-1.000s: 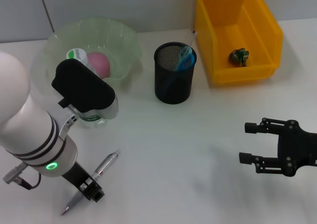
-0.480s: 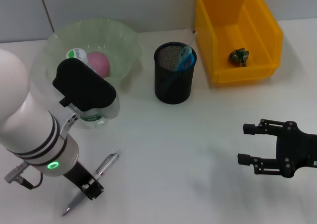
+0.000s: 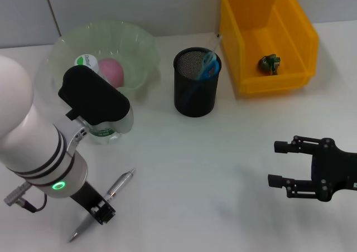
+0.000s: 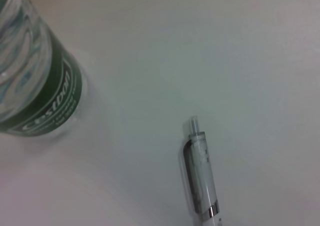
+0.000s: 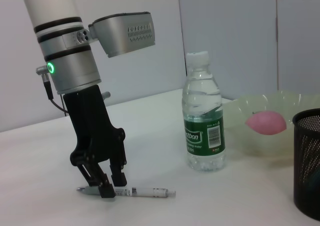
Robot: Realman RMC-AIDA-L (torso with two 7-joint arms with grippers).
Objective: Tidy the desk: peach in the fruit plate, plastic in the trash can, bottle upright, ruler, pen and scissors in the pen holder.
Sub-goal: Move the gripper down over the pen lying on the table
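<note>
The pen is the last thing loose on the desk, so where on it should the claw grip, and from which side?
Best mid-barrel, from straight above. The pen lies flat on the table, so only its top and sides are free. The left claw is already down at its middle, fingers straddling it.

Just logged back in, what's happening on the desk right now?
The left gripper is down at the pen lying on the table, fingers straddling its middle. The bottle stands upright, the peach is in the fruit plate, the scissors are in the pen holder. The right gripper hovers open, off to the side.
</note>
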